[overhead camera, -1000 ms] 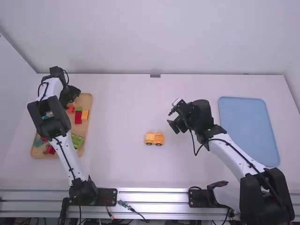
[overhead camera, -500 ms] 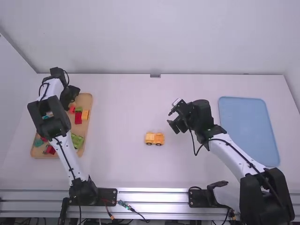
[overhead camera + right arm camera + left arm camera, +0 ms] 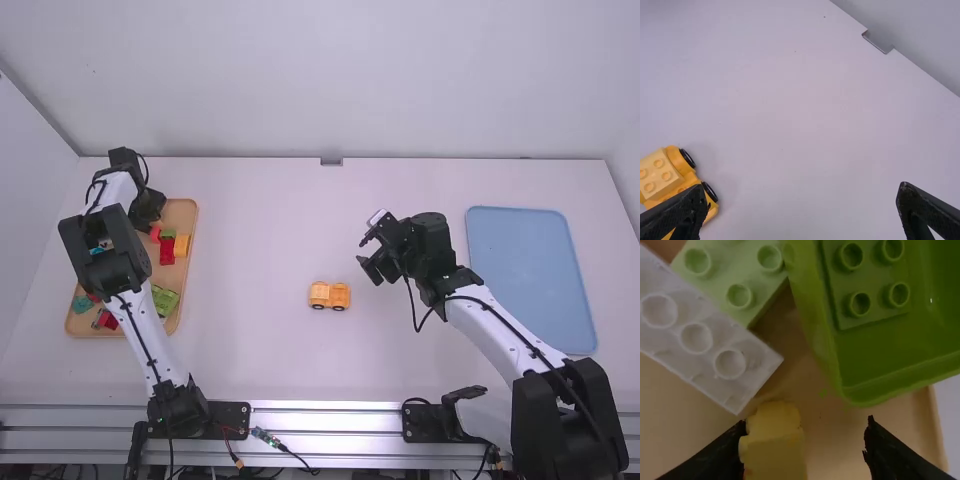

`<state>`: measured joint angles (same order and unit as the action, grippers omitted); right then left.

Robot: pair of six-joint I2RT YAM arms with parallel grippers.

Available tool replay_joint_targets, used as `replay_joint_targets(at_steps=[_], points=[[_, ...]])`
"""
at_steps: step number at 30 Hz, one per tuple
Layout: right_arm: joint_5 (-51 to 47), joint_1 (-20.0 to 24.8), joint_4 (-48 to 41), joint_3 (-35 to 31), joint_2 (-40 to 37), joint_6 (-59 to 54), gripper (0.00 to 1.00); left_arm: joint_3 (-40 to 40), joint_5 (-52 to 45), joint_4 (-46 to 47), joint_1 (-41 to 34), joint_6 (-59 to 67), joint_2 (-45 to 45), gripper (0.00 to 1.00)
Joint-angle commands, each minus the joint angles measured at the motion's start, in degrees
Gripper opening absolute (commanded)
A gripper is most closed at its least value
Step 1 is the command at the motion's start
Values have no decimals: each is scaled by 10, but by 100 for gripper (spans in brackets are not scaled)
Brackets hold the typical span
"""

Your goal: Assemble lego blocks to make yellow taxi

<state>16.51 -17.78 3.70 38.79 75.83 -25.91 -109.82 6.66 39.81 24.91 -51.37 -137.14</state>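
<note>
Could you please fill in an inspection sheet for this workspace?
Surface: white table, smooth-looking.
Job's things: yellow car upright on the table; yellow block in the wooden tray.
Clutter: red block and white block, also in that tray; blue tray at right.
Grippers: left gripper open over the wooden tray; right gripper open, empty.
Cables: loose wires with a green connector at the front rail.
Surroundings: pale walls.

No Readable Text

And there's no lettering, label, number or sign to be read here!
</note>
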Motion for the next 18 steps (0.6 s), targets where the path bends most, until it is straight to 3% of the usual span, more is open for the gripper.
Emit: replay_joint_targets(at_steps=[1,8,11,15,18], points=[[0,1,1,18,-12,3,99,12,-16,16,-2,-16,-5,59],[0,2,1,18,-12,3,99,4,-14,28,-2,-24,-5,57],[1,2,1,18,-12,3,99,4,-16,31,-2,-24,-5,43],[0,2,1,18,-12,3,99,4,-16,32,-2,-24,-5,40],[1,0,1,17,-12,3,99,4,-16,32,-2,-23,-5,31]])
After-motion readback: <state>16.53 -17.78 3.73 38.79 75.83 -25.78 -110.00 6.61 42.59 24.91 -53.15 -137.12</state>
